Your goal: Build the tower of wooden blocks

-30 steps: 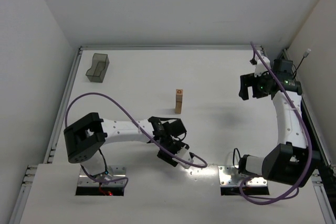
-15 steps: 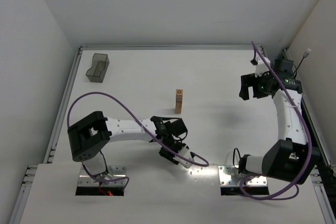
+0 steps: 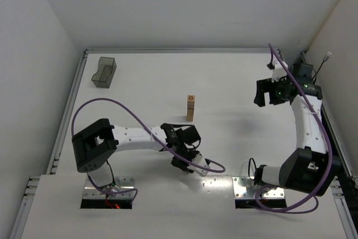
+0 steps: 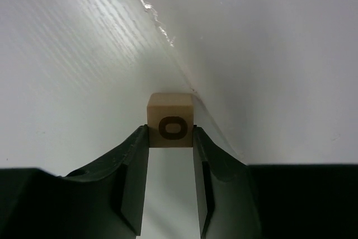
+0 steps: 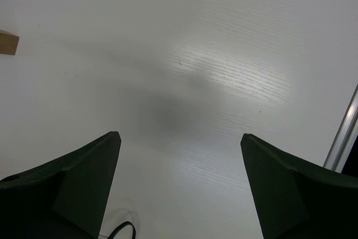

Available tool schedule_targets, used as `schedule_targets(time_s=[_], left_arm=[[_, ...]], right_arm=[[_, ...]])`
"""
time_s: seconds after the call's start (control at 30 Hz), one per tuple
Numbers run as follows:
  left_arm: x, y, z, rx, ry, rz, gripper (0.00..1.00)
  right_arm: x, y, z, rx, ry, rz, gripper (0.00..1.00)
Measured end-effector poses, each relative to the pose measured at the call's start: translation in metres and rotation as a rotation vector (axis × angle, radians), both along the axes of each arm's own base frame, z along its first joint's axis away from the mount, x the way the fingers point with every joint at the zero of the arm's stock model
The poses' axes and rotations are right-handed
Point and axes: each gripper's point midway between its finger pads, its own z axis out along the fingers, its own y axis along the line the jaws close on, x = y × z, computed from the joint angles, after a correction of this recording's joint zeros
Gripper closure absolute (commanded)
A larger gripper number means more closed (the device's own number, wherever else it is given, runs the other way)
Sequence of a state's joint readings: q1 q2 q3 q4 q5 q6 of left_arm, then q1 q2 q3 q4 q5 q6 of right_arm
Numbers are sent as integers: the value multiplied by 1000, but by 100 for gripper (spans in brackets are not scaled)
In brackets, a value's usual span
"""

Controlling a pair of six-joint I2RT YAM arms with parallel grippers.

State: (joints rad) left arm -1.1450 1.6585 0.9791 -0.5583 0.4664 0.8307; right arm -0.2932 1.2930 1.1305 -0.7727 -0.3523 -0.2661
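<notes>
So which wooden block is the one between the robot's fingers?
The loose cube showing a dark ring, pinched by the left gripper. The rest stand stacked in the tower, untouched.

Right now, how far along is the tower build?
Done: the tower stands mid-table as a narrow column, ring mark on top. In hand: the left gripper has its fingertips against both sides of a loose block lying on the table, not yet lifted. Left: carrying that block over and setting it on top. The right gripper hangs open and empty, off to the side.
</notes>
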Motion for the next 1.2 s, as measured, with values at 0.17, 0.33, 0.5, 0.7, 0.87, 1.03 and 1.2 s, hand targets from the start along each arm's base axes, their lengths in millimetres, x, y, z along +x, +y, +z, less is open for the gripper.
schedule_targets(time_s=[0.17,0.33,0.5,0.7,0.87,1.03,1.2], left_arm=[[2,-11,26,-34,38,194,100],[12,-33,87,-137,78,416,100],[26,-37,159,-291,81,645,100],[48,-48,241,-429,94,895,100],[89,-41,259,-436,94,1128,100],[137,-36,260,-416,117,1367,100],[176,-24,252,-397,187,1587,100]], right_arm=[[-1,8,1,33,2,25,14],[-5,23,6,95,6,75,14],[-2,31,19,125,-25,104,14],[5,35,45,137,-78,129,14],[14,37,62,157,-102,146,14],[18,40,57,179,-68,150,14],[17,42,53,187,-43,154,14]])
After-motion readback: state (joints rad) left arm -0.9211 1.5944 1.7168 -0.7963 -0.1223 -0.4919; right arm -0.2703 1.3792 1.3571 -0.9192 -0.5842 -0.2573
